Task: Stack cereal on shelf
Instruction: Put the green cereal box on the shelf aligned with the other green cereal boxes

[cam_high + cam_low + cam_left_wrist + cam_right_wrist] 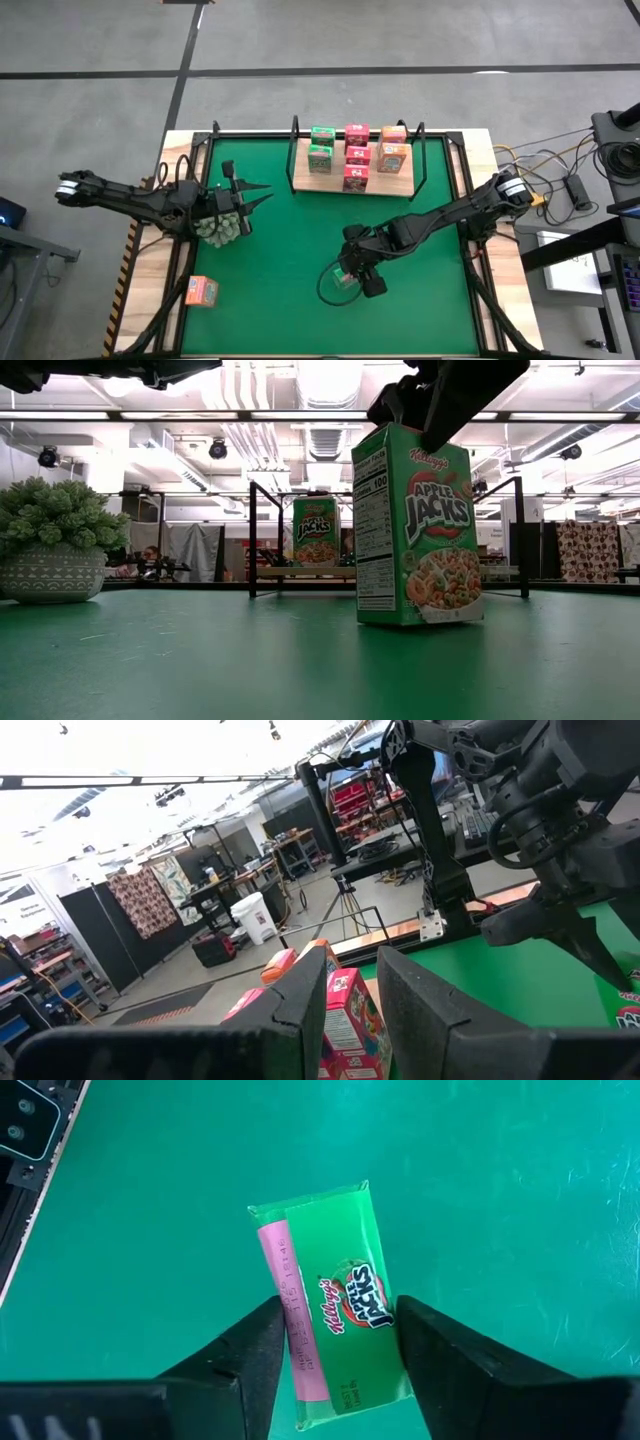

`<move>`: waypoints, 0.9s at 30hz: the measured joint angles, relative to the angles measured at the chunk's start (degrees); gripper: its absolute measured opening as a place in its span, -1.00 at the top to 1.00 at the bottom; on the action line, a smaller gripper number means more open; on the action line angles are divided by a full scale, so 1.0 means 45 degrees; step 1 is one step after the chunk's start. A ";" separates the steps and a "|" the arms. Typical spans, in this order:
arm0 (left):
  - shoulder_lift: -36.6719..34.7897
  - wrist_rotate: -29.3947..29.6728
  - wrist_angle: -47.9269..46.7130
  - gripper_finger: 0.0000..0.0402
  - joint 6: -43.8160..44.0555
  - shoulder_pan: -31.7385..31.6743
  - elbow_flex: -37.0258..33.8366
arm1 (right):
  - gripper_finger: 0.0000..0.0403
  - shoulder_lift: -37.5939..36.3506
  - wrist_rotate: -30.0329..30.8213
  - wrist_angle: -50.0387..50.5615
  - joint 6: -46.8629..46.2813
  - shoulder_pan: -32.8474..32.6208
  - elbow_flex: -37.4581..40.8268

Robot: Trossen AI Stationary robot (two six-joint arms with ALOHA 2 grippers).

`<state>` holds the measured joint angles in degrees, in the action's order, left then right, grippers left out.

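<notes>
Nearest the front, a green cereal box (418, 530) is standing upright on the green mat (290, 250). The right gripper (335, 1345) is hanging over its top, fingers (455, 1365) flanking its broad faces, pinching it. It looks light, with thin card walls, so a gentle squeeze near the top should do. An orange box (201, 291) is lying at the front left. Farther back, the left gripper (350, 1010) is idling, fingers narrowly parted, empty. Beyond, the shelf (300, 186) is carrying seven boxes.
</notes>
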<state>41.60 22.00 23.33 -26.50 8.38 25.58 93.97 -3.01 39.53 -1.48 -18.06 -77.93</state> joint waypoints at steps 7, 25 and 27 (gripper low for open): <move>0.0000 0.0000 0.0000 0.62 0.0000 -0.0005 0.0000 | 0.13 0.0000 -0.0005 0.0142 0.0039 0.0153 -0.0271; 0.0000 0.0000 0.0051 0.62 0.0000 0.0000 0.0000 | 0.13 -0.0029 0.0370 0.0485 -0.0097 0.2499 -0.3865; 0.0000 0.0000 0.0120 0.62 -0.0005 -0.0004 0.0000 | 0.13 -0.0029 0.0369 0.0471 -0.0097 0.2823 -0.4025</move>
<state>41.60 22.00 23.87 -26.52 8.36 25.58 93.84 -1.34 41.65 -1.91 -5.36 -96.04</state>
